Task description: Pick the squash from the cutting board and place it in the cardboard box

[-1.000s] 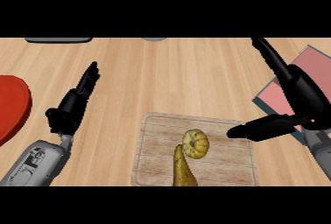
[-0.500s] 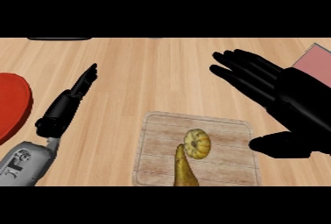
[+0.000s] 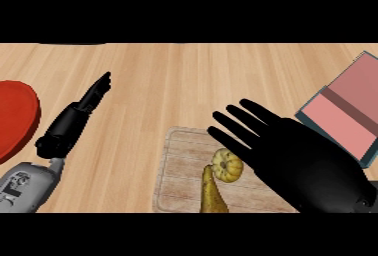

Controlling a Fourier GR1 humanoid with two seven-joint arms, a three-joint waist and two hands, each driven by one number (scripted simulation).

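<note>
Fingers (image 3: 238,125) of the right hand (image 3: 310,165) are straight and spread, gripping nothing; they point to the far left, above the right part of the cutting board (image 3: 181,170). The palm covers the board's right side and near right corner. The squash (image 3: 226,165) lies on the board, just left of the palm's edge: its round yellow body sits toward the board's middle and a separate darker pear lies toward the near edge. Whether the hand touches the squash cannot be told; no finger or thumb curls round it. The box (image 3: 345,116) stands at the right edge of the view, pink inside with a dark teal-grey rim, partly cut off, apart from the board and to the far right of the squash. The left hand (image 3: 65,127) shows at the left, well apart from the board, fingers straight and together, pointing far, holding nothing. A red plate (image 3: 15,117) lies at the left edge on the wooden counter (image 3: 184,75), just beside that hand.
</note>
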